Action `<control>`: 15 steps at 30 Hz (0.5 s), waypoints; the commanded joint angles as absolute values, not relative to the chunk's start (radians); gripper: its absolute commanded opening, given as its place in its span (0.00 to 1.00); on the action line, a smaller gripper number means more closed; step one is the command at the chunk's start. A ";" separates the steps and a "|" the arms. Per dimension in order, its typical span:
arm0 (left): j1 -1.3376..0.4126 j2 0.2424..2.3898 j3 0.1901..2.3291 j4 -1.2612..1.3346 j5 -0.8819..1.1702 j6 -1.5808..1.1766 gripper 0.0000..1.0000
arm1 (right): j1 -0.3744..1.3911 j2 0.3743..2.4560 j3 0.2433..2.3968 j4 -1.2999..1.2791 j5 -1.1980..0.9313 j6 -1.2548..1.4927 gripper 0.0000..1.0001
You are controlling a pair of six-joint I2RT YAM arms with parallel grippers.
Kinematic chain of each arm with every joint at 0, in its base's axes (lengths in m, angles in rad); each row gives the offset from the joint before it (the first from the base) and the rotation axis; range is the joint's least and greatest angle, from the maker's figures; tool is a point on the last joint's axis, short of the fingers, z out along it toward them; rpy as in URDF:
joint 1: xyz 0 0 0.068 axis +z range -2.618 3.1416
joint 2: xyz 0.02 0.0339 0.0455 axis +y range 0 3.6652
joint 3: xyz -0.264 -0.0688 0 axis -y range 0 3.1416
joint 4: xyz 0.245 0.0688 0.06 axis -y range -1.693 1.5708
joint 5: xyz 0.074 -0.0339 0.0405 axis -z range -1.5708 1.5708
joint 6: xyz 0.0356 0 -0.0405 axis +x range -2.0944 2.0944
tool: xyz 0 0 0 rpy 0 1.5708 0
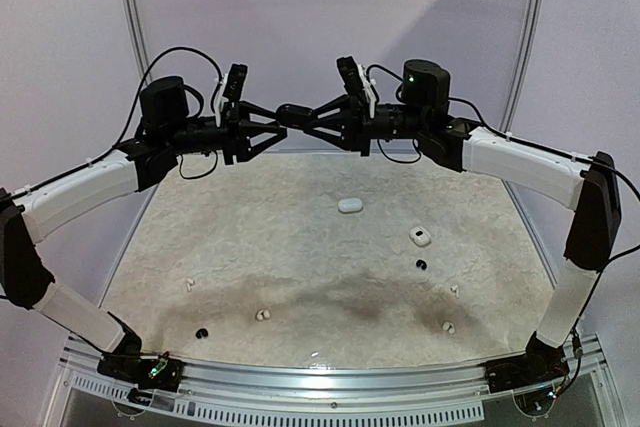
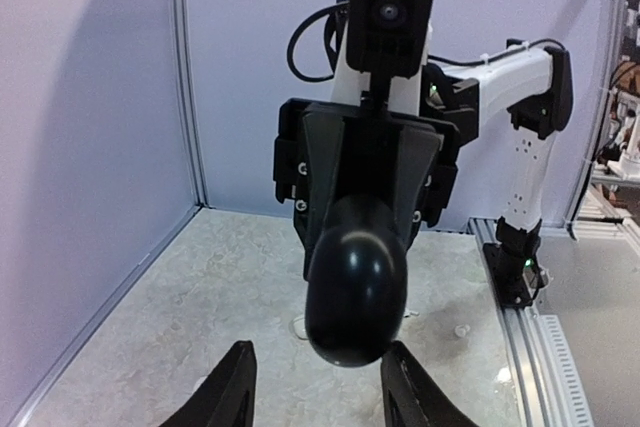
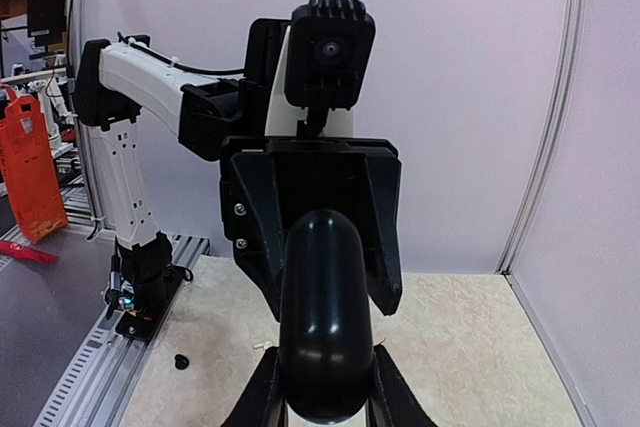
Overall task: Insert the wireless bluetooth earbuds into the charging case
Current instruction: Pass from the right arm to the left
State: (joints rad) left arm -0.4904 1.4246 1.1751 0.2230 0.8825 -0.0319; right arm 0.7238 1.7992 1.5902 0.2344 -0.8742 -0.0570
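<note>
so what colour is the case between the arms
The case is glossy black; clearest in right wrist view.

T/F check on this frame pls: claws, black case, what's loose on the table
1. The right claw clamps the black charging case. True.
2. The black charging case sits on the table. False: it is held in the air above it.
3. The left claw is down at table level. False: it is raised, with its fingers either side of the black charging case.
4. A white earbud and a black earbud lie loose on the table. True.
5. A white case lies on the table. True.
</note>
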 commanded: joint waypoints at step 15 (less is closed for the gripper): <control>-0.511 1.465 1.218 0.282 0.951 -0.072 0.23 | 0.730 1.805 1.624 0.164 -0.836 -0.111 0.00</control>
